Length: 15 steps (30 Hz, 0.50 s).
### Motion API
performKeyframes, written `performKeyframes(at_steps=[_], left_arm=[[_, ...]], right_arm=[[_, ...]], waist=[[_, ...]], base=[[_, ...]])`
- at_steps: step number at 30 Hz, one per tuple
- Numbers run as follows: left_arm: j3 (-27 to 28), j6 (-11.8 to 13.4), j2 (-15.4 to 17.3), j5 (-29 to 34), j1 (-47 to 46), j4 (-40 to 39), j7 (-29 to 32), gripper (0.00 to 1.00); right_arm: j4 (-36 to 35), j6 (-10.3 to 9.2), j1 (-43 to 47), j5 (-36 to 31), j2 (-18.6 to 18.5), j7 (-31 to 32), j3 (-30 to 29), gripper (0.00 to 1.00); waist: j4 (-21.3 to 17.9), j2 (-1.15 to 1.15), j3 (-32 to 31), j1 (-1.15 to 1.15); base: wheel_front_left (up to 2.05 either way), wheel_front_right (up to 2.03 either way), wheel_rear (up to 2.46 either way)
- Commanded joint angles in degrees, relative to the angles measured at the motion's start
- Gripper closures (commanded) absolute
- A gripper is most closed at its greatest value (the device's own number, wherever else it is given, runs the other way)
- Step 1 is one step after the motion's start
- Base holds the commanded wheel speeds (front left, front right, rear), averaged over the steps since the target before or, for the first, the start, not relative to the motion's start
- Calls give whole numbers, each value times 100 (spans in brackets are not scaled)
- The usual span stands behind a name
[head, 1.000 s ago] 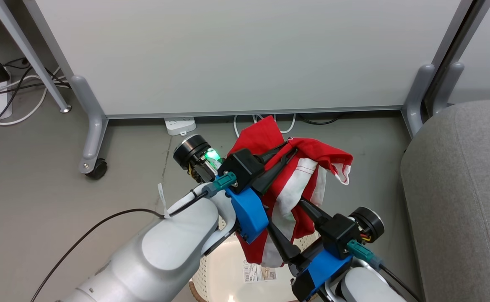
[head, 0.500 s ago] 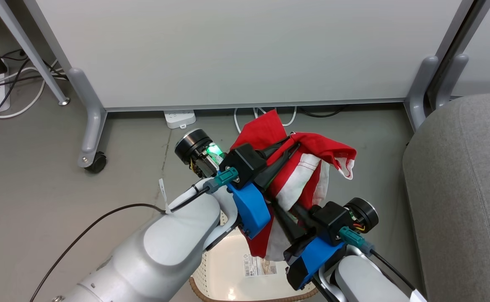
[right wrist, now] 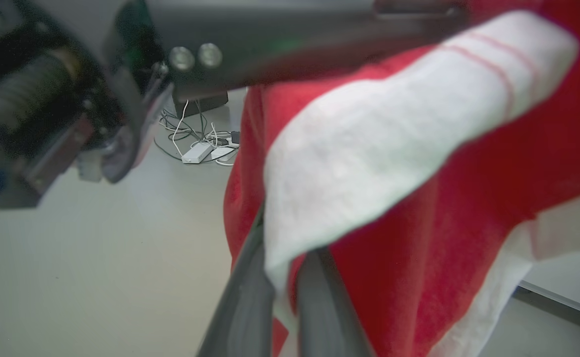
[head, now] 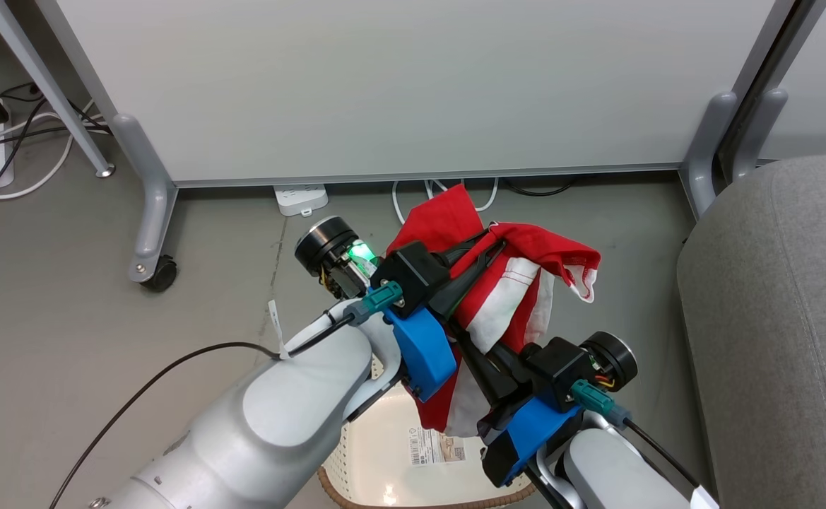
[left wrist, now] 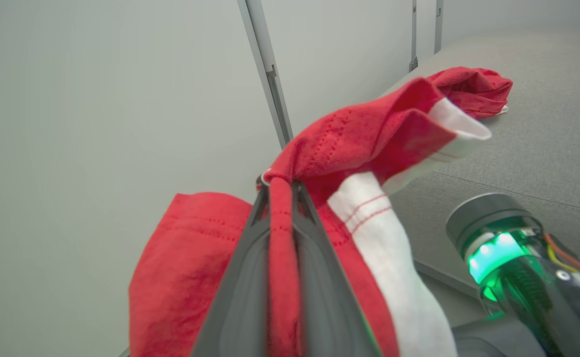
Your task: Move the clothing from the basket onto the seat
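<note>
The clothing (head: 526, 283) hangs clear above the basket (head: 338, 459), strung between both arms. The left tool (left wrist: 280, 186) is clamped on a red fold at the top. The right tool (right wrist: 285, 258) is pinched together on the white-lined part, lower and closer to the basket. The garment's long axis runs tool to tool. The seat (head: 773, 318) lies right of the basket, apart from the cloth; the cloth likely goes down toward the basket next.

Bright, even indoor light, soft shadows on the floor (head: 66, 318), small glare spot in the basket (head: 377, 459). Head view sharp; right wrist view soft, near clothing (right wrist: 369, 148) blurred.
</note>
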Motion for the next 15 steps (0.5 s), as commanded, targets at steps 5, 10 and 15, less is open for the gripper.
performKeyframes(at_steps=[5, 10, 15], left_arm=[[38, -12, -11, 19, -83, -11, -51, 100], [61, 28, -17, 13, -52, -7, -42, 0], [75, 46, -20, 32, -25, -27, -43, 0]], right_arm=[[-4, -2, -73, 9, 11, 0, -24, 100], [-15, -2, -32, 12, -17, 0, -18, 100], [-33, -2, 18, 29, -39, 0, -38, 100]], waist=[[2, 0, 16, 0], [3, 0, 7, 0], [6, 0, -1, 0]], base=[[0, 0, 0], [0, 0, 0], [0, 0, 0]])
